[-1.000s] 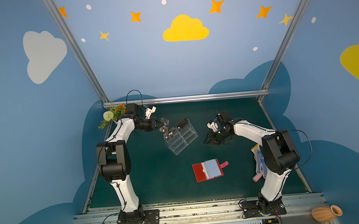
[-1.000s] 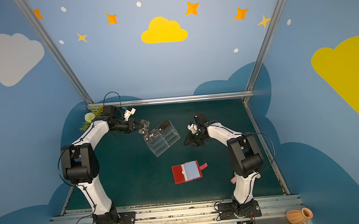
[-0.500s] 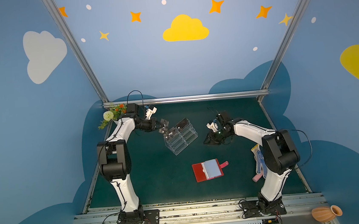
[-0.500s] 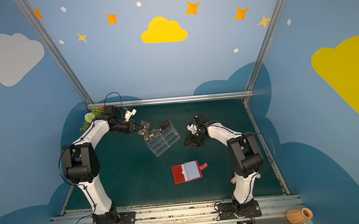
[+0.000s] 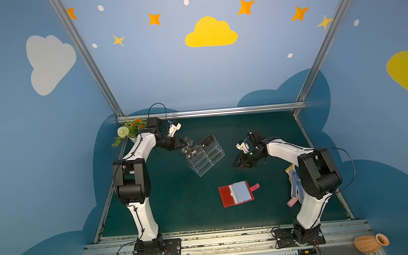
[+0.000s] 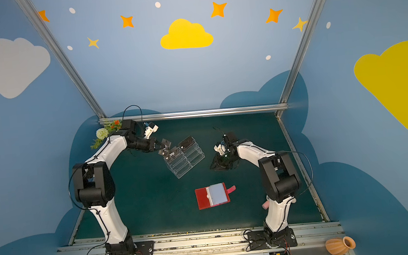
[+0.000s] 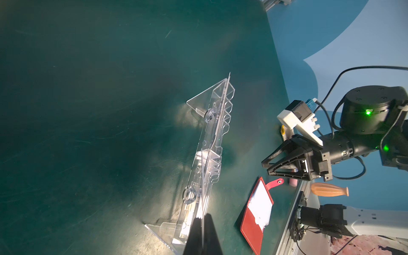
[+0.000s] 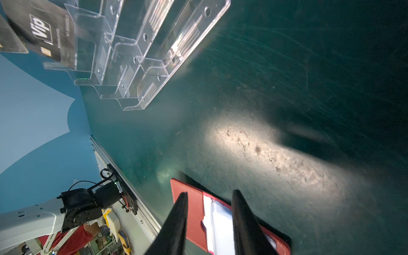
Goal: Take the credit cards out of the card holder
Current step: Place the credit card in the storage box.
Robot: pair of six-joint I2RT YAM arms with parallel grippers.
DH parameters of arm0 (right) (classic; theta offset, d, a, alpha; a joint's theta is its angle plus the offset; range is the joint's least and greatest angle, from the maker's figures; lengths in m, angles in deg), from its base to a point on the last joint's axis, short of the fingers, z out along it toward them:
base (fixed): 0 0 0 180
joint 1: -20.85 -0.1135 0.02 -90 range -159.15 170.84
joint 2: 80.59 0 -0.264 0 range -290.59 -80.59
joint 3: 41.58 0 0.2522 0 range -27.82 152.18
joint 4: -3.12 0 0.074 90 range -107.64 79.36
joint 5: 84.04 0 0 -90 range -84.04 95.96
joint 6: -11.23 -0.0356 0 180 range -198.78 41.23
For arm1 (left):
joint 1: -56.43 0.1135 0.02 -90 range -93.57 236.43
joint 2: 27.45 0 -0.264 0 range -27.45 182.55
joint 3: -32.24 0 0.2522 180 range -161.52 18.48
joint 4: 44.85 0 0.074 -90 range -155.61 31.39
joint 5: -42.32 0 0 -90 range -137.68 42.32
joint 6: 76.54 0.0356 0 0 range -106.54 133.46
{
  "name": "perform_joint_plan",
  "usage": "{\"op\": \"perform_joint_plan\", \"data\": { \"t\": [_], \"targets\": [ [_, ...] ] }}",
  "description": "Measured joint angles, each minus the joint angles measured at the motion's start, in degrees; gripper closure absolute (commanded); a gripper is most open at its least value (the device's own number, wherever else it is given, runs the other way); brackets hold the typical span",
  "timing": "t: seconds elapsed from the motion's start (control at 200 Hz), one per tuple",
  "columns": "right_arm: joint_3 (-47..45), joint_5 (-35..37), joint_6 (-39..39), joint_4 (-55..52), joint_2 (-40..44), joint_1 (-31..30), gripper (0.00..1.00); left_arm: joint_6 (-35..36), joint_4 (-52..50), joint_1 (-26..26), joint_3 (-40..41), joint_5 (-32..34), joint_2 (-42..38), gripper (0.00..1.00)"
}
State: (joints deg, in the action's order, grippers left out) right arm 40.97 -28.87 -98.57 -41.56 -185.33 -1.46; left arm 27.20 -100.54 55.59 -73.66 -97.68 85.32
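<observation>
Both arms moved slightly. Left end effector (image 5: 188,144) gripped credit card (image 8: 12,35) by acrylic stand (image 5: 205,158); right end effector (image 8: 210,192), parted, empty, nearer card holder (image 5: 226,196).

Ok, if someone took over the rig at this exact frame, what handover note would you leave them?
Left claw: shut on a third card, edge-on, beside the clear stand.
Right claw: open, empty, over the mat, apart from the red card holder.
Done: holder lies open; Vip card and another dark card sit in the stand's top pockets.
To do: place the held card; check the sleeves, where no dark card shows from here.
</observation>
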Motion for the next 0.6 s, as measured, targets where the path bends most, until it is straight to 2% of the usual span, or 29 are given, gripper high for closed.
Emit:
{"op": "perform_joint_plan", "data": {
  "t": [0.601],
  "targets": [
    [-3.3, -1.6, 0.6, 2.2, 1.6, 1.1, 0.67, 2.6, -1.6, -2.3, -1.1, 4.1, 1.6, 0.96]
  ]
}}
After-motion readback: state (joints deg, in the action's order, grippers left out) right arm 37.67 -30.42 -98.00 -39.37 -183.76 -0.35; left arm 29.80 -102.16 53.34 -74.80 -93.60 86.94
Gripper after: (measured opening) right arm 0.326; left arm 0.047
